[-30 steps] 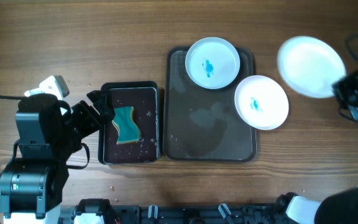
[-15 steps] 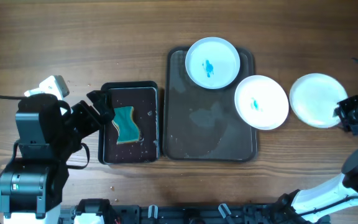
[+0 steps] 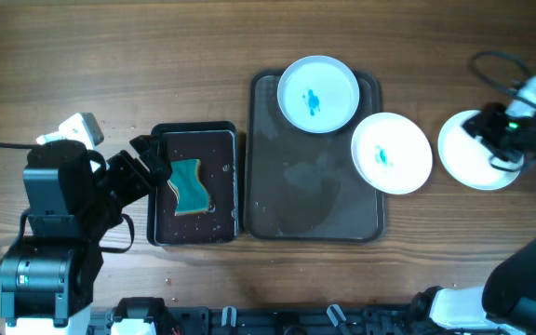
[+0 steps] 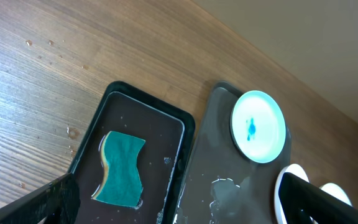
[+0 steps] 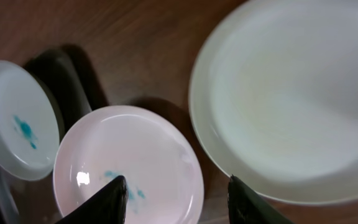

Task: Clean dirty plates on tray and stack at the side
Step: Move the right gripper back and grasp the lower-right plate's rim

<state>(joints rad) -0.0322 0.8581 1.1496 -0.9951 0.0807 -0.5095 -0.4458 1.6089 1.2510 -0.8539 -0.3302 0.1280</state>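
**One plate set aside — two to wash**

Right gripper (image 5: 178,186) half open, empty, above clean plate (image 3: 463,167) on tabletop right of tray (image 3: 305,195). Left gripper (image 4: 176,186) wide open, empty, over sponge (image 3: 187,184). Far stained plate (image 3: 318,94), near stained plate (image 3: 391,153) on tray — next, probably lift one for scrubbing.

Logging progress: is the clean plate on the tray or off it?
Off it: the clean plate lies on the table right of the tray, no blue stain.
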